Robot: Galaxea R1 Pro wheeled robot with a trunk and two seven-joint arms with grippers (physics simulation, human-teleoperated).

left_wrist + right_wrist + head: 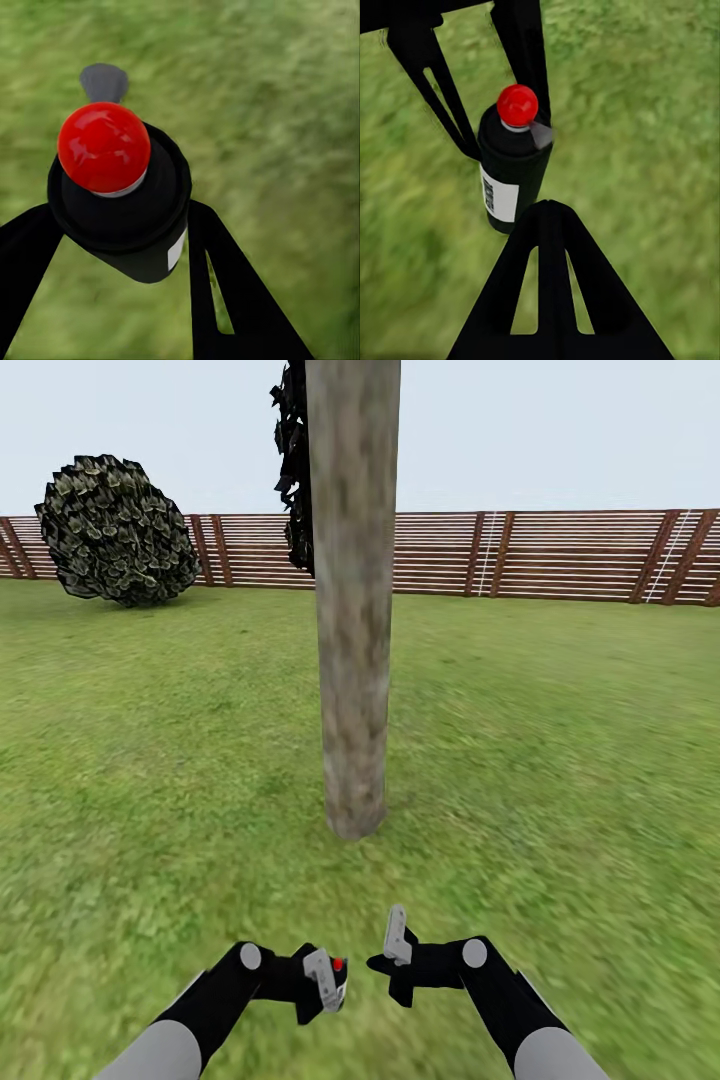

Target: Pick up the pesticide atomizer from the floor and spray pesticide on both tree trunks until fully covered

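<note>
One small dark bottle, the pesticide atomizer [124, 217], sits clamped between the two black fingers of the left claw [325, 980], held above the grass. In the left wrist view its round red top [103, 147] faces the camera, with a grey nozzle tab [103, 81] poking out past it and a white label on the bottle's side. The right wrist view shows the same bottle [512, 176] upright from the side, red top up, white label facing the camera, gripped by the left claw's fingers [526, 52] on both sides.

The right claw [398, 950] hangs just beside the left one, close to the bottle but apart from it. Its jaws hold nothing; how wide they stand I cannot tell.

Straight ahead of both claws, a thick tree trunk [352, 600] rises from the lawn [560, 760], pale grey-brown and mottled, bare of branches. Behind its upper part hangs dark foliage [293, 470]. Further off to the left stands a round dark bush [115, 530], and a brown slatted fence [560, 555] runs across the far edge of the grass.
</note>
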